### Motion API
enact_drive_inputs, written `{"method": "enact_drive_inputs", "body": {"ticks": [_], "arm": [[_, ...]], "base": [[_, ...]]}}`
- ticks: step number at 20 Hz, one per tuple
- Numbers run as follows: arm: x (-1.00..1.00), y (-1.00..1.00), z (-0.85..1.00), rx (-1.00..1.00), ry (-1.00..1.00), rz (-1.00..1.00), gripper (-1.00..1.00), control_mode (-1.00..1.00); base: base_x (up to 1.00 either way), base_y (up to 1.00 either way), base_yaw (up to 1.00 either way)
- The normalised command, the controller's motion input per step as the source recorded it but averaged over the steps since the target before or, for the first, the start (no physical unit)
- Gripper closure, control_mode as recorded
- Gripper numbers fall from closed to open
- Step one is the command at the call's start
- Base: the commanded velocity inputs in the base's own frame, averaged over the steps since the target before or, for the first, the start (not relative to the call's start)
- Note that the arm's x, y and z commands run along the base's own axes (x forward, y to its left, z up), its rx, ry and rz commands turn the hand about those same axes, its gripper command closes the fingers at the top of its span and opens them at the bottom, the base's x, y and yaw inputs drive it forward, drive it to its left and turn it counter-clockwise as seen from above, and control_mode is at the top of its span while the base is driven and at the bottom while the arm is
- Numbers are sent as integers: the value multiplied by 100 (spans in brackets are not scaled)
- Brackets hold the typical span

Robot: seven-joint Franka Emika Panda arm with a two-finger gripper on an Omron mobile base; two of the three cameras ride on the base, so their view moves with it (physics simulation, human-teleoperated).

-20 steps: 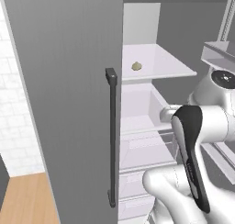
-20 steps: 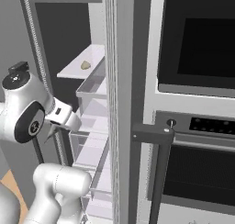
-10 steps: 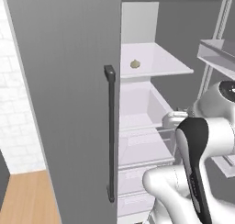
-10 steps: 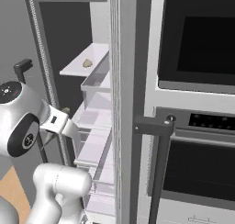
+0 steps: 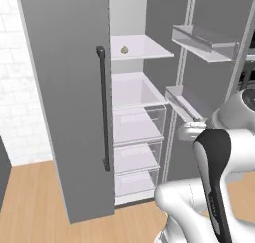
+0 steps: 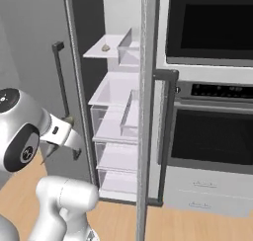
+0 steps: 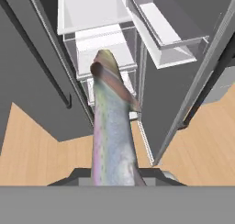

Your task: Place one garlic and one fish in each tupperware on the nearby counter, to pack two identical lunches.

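From the left base view, my arm bends in front of the open fridge. One garlic sits on the upper shelf, well above the clear drawers. The fridge's left door is closed, with its dark handle running down beside the opening.

From the right base view, the same garlic lies on that shelf, and my wrist reaches out low beside the fridge. Something small and olive, which I take for the tip of the fish, pokes up past it. The oven stands to the right, past the edge of the open door.

From the hand view, my fingers are pinching the fish near its tail end; its body runs straight out from me, head end toward the drawers. The fingertips themselves are mostly hidden under it. The wooden floor lies below.

I judge this to be the carrying step: a fish is out of the fridge and on its way to a tupperware. Next the base needs to back off and turn toward the counter while I keep the grip firm, since the long fish could swing or catch on the door edge.
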Motion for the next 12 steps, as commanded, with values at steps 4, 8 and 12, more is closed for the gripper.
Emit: {"method": "enact_drive_inputs", "body": {"ticks": [4,8,12], "arm": [[0,0,0,0,0,0,100,100],[0,0,0,0,0,0,100,100],[0,0,0,0,0,0,100,100]], "base": [[-100,-39,-51],[-92,-64,-51],[-15,-99,-57]]}}
